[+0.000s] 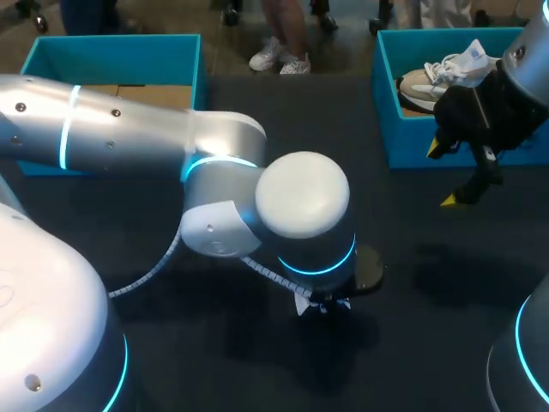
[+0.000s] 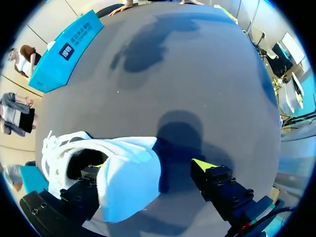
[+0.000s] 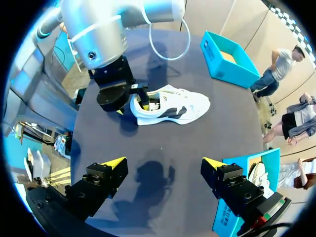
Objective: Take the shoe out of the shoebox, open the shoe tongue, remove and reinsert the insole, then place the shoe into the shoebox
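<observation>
A white sneaker (image 3: 173, 106) with dark side stripes lies on its sole on the dark table, outside the boxes. My left gripper (image 2: 150, 165) is at its heel: one finger (image 2: 96, 168) is inside the shoe's opening, while the other finger (image 2: 203, 167) stands outside, a gap away from the heel (image 2: 131, 180). In the head view the left arm hides nearly all of the sneaker (image 1: 302, 305) and the left gripper (image 1: 324, 300). My right gripper (image 1: 446, 176) hangs open and empty above the table in front of the right shoebox (image 1: 386, 103).
The right teal shoebox holds another pale shoe (image 1: 433, 81). A second teal shoebox (image 1: 111, 56) stands at the far left with nothing seen in it. The left arm's elbow (image 1: 300, 193) spans the table's middle.
</observation>
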Controlling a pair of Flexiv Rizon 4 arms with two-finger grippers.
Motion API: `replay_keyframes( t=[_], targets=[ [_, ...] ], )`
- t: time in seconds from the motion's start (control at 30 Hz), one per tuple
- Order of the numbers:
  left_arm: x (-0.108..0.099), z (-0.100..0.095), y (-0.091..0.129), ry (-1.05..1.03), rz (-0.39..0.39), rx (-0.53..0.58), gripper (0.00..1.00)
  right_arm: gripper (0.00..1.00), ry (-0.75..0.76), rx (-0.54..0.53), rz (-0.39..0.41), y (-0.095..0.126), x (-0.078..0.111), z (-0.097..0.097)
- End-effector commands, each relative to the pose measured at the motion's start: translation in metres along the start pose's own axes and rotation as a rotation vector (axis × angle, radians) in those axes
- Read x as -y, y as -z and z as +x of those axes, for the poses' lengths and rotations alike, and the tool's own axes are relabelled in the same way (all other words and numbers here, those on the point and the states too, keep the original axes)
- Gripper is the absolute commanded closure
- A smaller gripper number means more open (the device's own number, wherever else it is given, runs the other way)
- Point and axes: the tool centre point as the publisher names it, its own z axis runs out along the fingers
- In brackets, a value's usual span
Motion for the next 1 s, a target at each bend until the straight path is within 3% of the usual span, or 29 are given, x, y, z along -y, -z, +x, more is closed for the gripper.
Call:
replay_keyframes(
  t=[0.03,0.1,0.17,0.33,0.4,0.43,0.77,1.0],
  targets=[
    [-0.004,0.0,-0.002,0.004,0.0,0.0,0.13,0.0,0.0,0.0,0.0,-0.001,0.0,0.0],
    [-0.005,-0.001,-0.006,0.009,-0.006,-0.005,0.18,0.0,0.0,0.0,0.0,-0.001,0.0,0.0],
    [-0.006,-0.002,-0.008,0.017,-0.014,-0.017,0.43,0.0,0.0,0.0,0.0,-0.001,0.0,0.0],
    [-0.009,-0.004,-0.014,0.022,-0.03,-0.047,0.69,0.0,0.0,0.0,0.0,-0.001,0.0,0.0],
    [-0.01,-0.005,-0.015,0.023,-0.036,-0.056,0.84,0.0,0.0,0.0,0.0,-0.001,0.0,0.0],
    [-0.01,-0.005,-0.016,0.025,-0.043,-0.067,1.0,0.0,0.0,0.0,0.0,-0.001,0.0,0.0],
    [-0.014,-0.004,-0.014,0.018,-0.083,-0.136,1.0,0.0,0.0,0.0,0.0,-0.001,0.0,0.0],
    [-0.013,-0.002,0.007,-0.008,-0.116,-0.155,1.0,0.0,0.0,0.0,0.0,-0.001,0.0,0.0]
  ],
)
